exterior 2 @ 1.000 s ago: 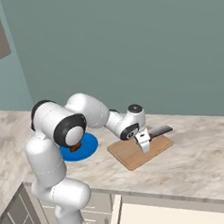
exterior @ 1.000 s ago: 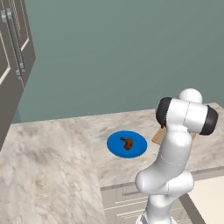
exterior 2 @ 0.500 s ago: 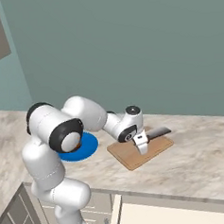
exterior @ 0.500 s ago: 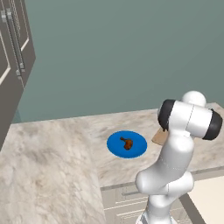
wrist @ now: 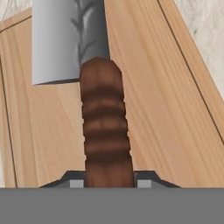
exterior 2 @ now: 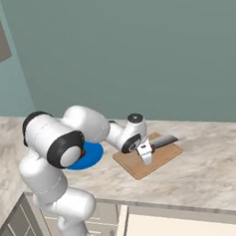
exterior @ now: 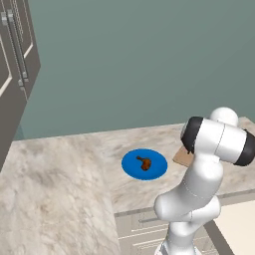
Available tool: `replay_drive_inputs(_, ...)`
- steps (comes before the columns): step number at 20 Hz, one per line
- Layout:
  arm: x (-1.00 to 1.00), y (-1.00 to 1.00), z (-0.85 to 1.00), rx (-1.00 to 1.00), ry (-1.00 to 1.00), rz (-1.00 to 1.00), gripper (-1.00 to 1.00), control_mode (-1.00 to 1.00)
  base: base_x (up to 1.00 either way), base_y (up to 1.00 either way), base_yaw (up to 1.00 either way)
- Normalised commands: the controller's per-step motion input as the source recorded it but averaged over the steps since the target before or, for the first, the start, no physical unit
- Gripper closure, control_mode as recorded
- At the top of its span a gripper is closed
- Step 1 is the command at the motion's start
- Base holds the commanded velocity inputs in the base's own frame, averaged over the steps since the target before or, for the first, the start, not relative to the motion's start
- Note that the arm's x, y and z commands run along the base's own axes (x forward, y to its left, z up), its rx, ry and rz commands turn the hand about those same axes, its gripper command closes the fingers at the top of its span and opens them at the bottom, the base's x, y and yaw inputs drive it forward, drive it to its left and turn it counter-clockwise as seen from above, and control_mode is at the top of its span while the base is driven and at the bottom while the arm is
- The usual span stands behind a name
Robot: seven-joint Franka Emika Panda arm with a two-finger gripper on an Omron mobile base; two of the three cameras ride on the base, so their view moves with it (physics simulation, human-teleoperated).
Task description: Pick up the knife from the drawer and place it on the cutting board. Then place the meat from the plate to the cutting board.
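The flat light-brown wooden cutting board (exterior 2: 149, 160) lies on the marbled counter (exterior 2: 212, 153) beside the round bright blue plate (exterior: 145, 164), where the small reddish-brown meat (exterior: 144, 163) waits. The claw (exterior 2: 145, 156) hangs low over the board, clamped on the dark-brown-handled, silvery-bladed knife (wrist: 87, 100), whose blade projects forward beyond the fingertips, apparently for setting down.

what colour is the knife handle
Dark reddish-brown with ribbed bands; the knife handle shows best in the hand view, over the cutting board.
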Motion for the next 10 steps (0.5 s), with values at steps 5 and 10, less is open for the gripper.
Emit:
replay_drive_inputs(5, 0.0, 0.0, 0.0, 0.0, 0.0, 0.0, -1.0, -1.0, 0.0, 0.0, 0.0)
replay_drive_inputs(10, 0.0, 0.03, 0.38, 0.0, 0.0, 0.0, -1.0, -1.0, 0.0, 0.0, 0.0)
